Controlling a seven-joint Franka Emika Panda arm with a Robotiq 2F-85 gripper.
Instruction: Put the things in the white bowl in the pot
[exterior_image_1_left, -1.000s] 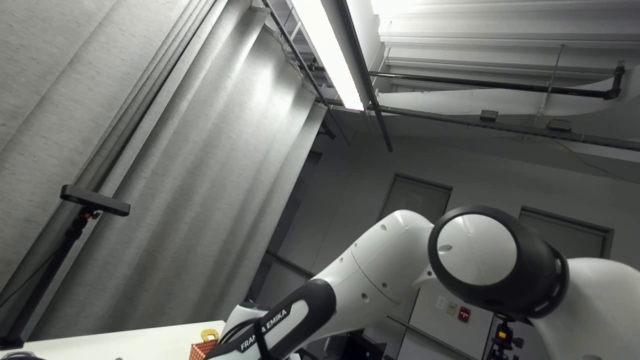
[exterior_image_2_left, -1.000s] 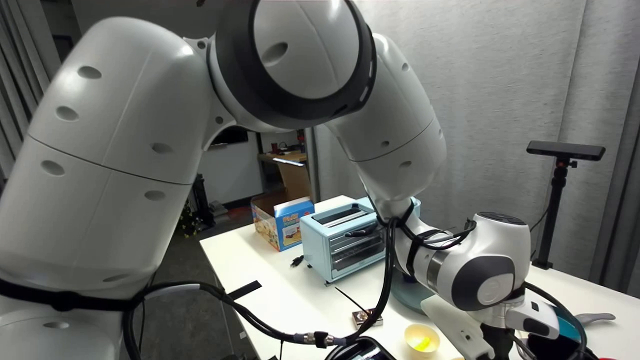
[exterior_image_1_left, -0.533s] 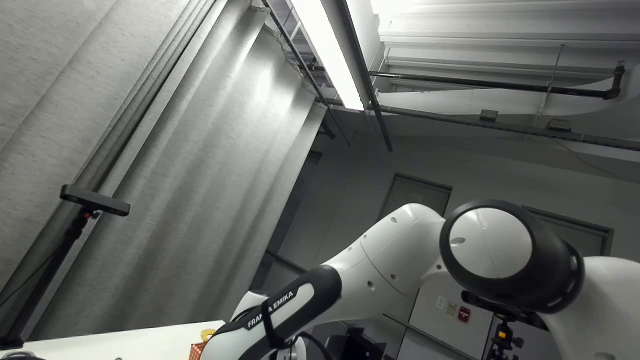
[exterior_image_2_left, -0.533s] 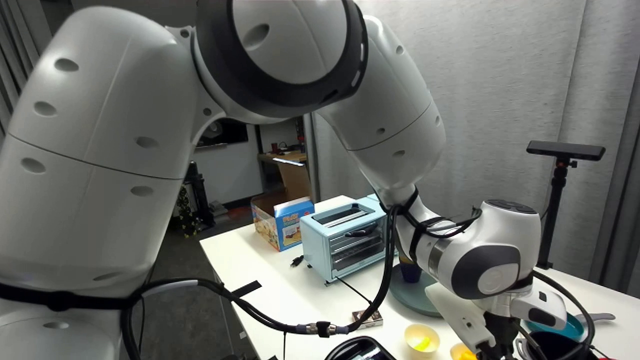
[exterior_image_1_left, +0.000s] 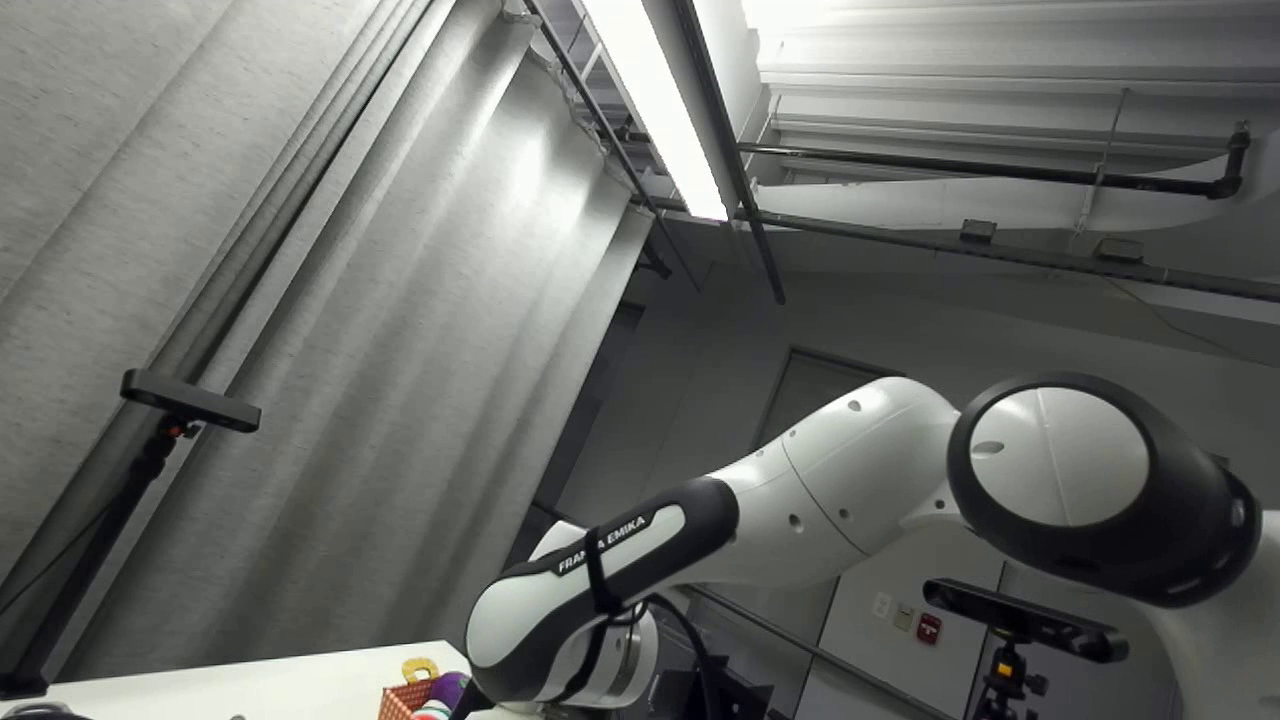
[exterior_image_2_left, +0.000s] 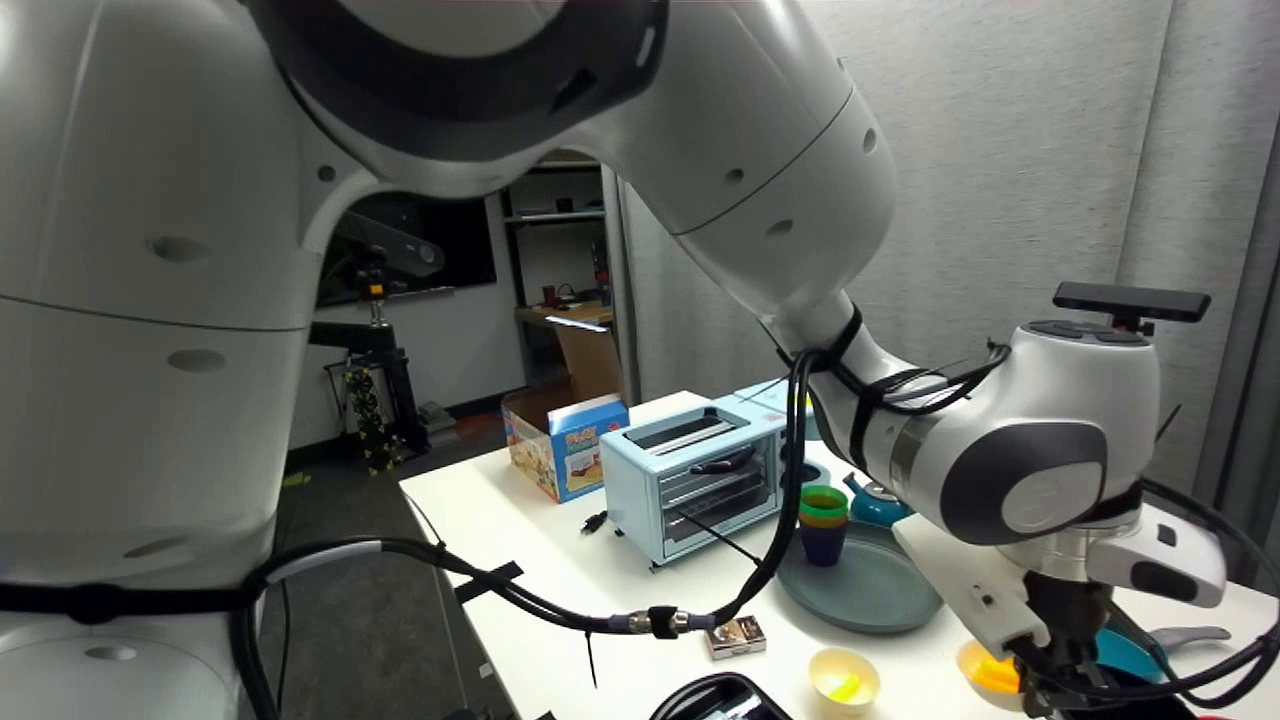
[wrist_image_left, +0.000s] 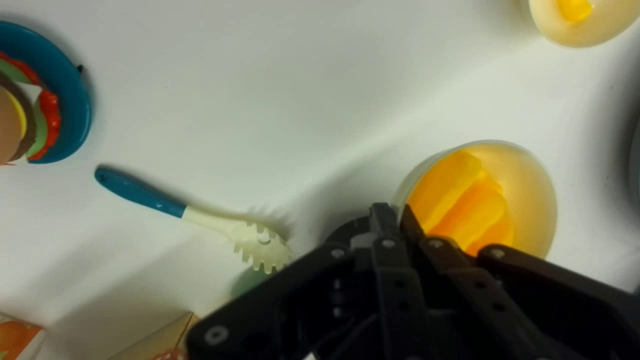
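Observation:
A white bowl (wrist_image_left: 532, 200) holds yellow-orange ridged pieces (wrist_image_left: 462, 200) in the wrist view. It also shows in an exterior view (exterior_image_2_left: 970, 662), partly behind the gripper. My gripper (wrist_image_left: 395, 211) is closed on the bowl's near rim, one finger outside and one inside. The fingertips are also low at the right in an exterior view (exterior_image_2_left: 1045, 690). A dark pot (exterior_image_2_left: 1150, 708) lies at the bottom edge there, mostly hidden by the gripper and cable. A second pale bowl (exterior_image_2_left: 845, 680) with a yellow piece stands on the table; it is at the top right in the wrist view (wrist_image_left: 585, 30).
A teal pan (exterior_image_2_left: 1130, 655) stands behind the gripper. A pasta spoon (wrist_image_left: 215, 220) and a teal plate (wrist_image_left: 75, 110) with a toy burger lie left. A grey-green plate (exterior_image_2_left: 860, 590) with stacked cups (exterior_image_2_left: 823, 530) and a toaster oven (exterior_image_2_left: 690, 480) stand farther back.
The gripper and the white bowl have moved up and to the right in an exterior view. More of the bowl shows. The second bowl has stayed in place.

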